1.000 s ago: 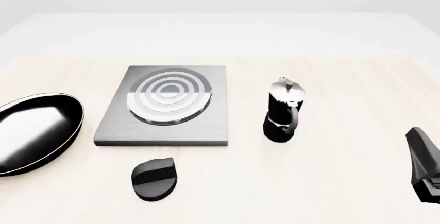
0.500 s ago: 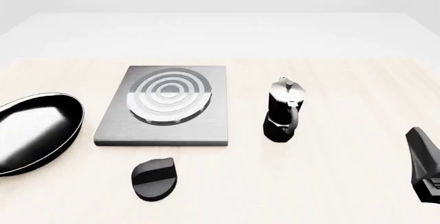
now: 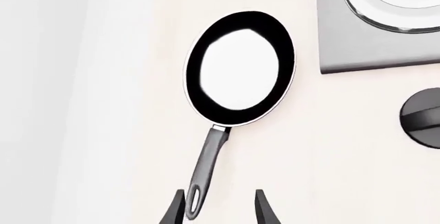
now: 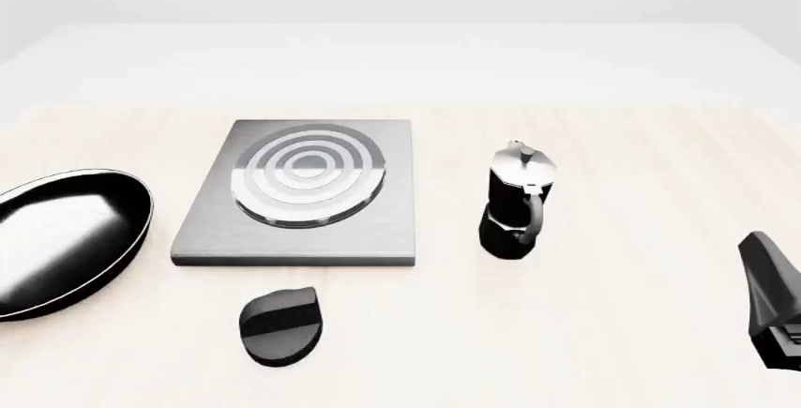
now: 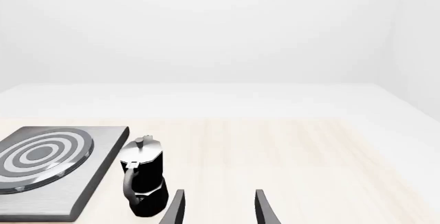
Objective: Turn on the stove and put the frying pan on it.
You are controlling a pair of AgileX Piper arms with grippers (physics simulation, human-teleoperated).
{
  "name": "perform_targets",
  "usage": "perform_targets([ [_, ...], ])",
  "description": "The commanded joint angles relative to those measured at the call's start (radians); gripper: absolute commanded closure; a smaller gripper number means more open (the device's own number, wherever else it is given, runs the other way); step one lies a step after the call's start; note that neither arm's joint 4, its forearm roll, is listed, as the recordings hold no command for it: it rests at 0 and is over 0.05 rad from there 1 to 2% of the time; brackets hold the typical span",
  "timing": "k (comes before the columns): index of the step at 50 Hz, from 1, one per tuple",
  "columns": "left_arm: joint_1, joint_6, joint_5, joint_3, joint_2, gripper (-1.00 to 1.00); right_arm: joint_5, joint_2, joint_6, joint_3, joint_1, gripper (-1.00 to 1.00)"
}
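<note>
The frying pan [image 4: 63, 242] lies on the pale worktop [image 4: 626, 173] just left of the stove [image 4: 300, 204], apart from it, and the stove's burner rings [image 4: 309, 173] are bare, so neither half of the task looks done yet. In the left wrist view the left pincer [image 3: 218, 207] hangs with its 2 fingers spread and empty, and the looped end of the pan's handle [image 3: 205, 172] sits between them, closer to 1 finger than the other. The right pincer [image 5: 218, 207] is likewise spread and holds nothing; it looks out over the moka pot [image 5: 143, 182], which stands just right of the stove. The black round knob [image 4: 284, 325] sits on the worktop in front of the stove's near edge. Judged from this, the step in hand is the approach to the pan handle, or else the knob. To do it well, the left pincer should centre over the handle before descending, take the shaft further in from the loop for a steadier lift, and keep the pan level. The right arm should steer clear of the moka pot.
</note>
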Motion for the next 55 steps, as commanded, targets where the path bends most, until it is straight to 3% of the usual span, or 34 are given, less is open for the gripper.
perform_targets([
  [1,0.035,0.028,-0.186,0.071,0.172,-1.00,0.000,0.000,0.000,0.000,0.000,-1.00],
  [27,0.055,0.108,-0.346,0.110,0.354,-1.00,0.000,0.000,0.000,0.000,0.000,-1.00],
  [40,0.133,0.178,-0.432,0.193,0.424,-1.00,0.000,0.000,0.000,0.000,0.000,-1.00],
  [55,0.176,0.221,-0.501,0.206,0.496,-1.00,0.000,0.000,0.000,0.000,0.000,-1.00],
])
